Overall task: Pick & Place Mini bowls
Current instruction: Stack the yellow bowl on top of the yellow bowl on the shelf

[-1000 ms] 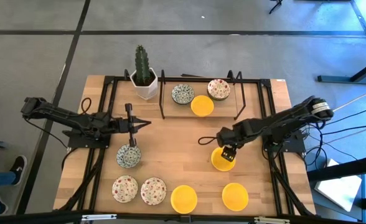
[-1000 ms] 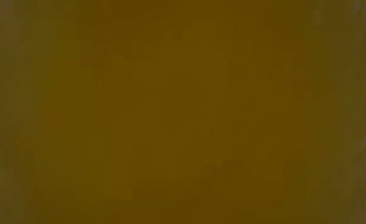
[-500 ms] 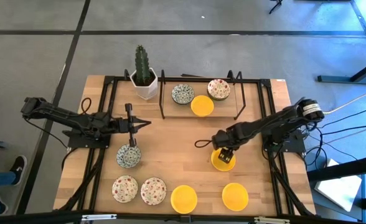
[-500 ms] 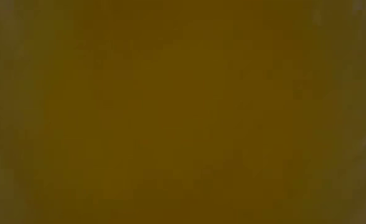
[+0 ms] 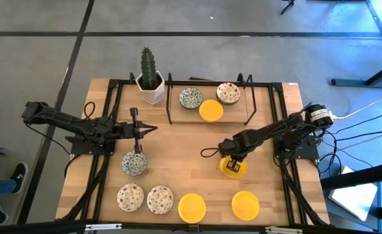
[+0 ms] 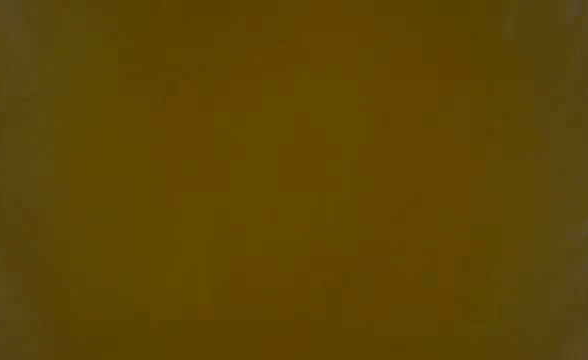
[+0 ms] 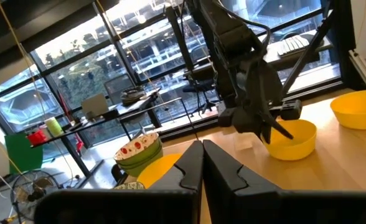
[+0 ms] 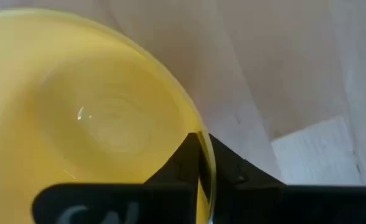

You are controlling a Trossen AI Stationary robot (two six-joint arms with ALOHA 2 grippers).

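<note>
Wooden worktop [image 5: 178, 149] carried the yellow mini bowl [image 5: 233, 169], its rim pinched by the right gripper [image 8: 200, 163]; slippage was risked. Left gripper [image 7: 202, 163] was closed, empty.

Wooden table [image 5: 178, 143] on a grey floor. On it: white cactus pot [image 5: 151, 91] at the back, a black rack [image 5: 207, 107] with three mini bowls [image 5: 210, 110], and six more bowls [image 5: 191, 206] near the front.
</note>
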